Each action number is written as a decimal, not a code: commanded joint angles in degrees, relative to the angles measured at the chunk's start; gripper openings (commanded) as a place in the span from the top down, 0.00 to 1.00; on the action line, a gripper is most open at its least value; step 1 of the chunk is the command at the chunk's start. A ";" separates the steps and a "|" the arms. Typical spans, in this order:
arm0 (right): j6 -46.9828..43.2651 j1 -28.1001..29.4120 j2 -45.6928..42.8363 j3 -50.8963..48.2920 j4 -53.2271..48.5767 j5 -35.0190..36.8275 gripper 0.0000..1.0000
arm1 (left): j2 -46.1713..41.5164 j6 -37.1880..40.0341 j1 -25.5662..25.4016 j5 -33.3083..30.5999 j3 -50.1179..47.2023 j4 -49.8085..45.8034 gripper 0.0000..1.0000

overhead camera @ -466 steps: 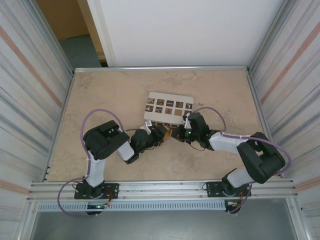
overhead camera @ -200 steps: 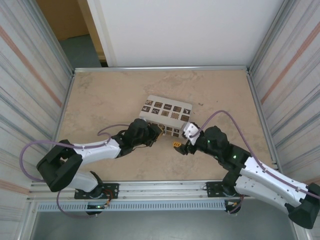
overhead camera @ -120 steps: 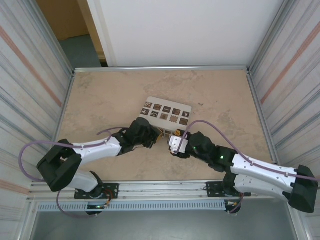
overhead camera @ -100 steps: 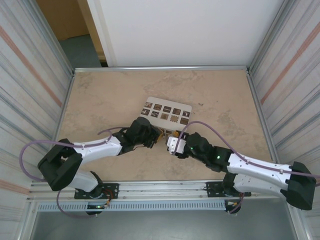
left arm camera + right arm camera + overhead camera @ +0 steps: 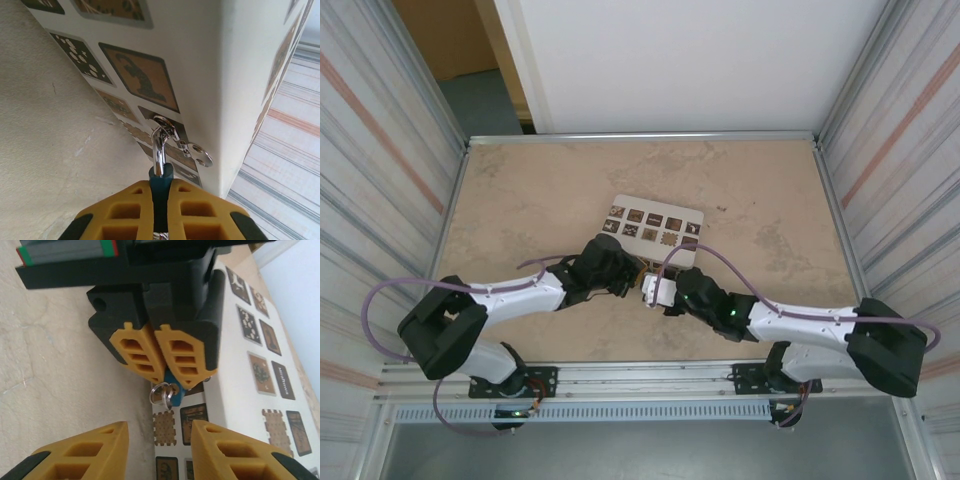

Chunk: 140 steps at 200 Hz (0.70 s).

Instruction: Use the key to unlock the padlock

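The left gripper point(image 5: 160, 194) clamps the blue padlock point(image 5: 161, 176), its shackle point(image 5: 159, 145) hooked through the hasp point(image 5: 194, 150) on the side of the patterned box point(image 5: 215, 75), while the right gripper point(image 5: 157, 426) gapes empty just before it, so a careless advance risks finger collision or dragging the box.

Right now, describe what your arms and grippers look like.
The left arm and right arm have white link shells, black joint housings and a looping lilac cable each. The left gripper and right gripper have yellow, ribbed fingers with black backing.
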 commanded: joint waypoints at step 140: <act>3.55 -2.27 5.76 0.30 8.68 1.01 0.81 | 0.66 -0.50 -0.15 1.49 1.11 5.23 1.00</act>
